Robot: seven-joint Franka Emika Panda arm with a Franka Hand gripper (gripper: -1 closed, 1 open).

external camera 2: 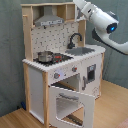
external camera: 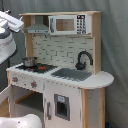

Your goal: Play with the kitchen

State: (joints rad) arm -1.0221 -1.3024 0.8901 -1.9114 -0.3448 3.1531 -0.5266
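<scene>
The kitchen [external camera: 60, 85] [external camera 2: 60, 70] is a white and light-wood toy unit, seen in both exterior views. A metal pot [external camera: 29, 61] [external camera 2: 45, 56] stands on its stovetop, and a black faucet [external camera: 82, 59] [external camera 2: 75, 39] curves over the grey sink [external camera: 72, 74] [external camera 2: 82, 51]. The oven door [external camera 2: 72, 102] hangs open, swung out sideways. My white arm [external camera 2: 102, 22] reaches over the kitchen's top toward the second exterior view's upper edge. The arm's end with the gripper [external camera: 14, 22] shows at the first exterior view's left, beside the hood [external camera: 37, 27] and above the pot.
A microwave [external camera: 67, 24] sits on the top shelf. A grey curtain [external camera: 115, 45] hangs behind the kitchen. The wooden floor [external camera 2: 112, 107] lies in front of the open door. A white rounded part [external camera: 20, 121] lies low in the first exterior view.
</scene>
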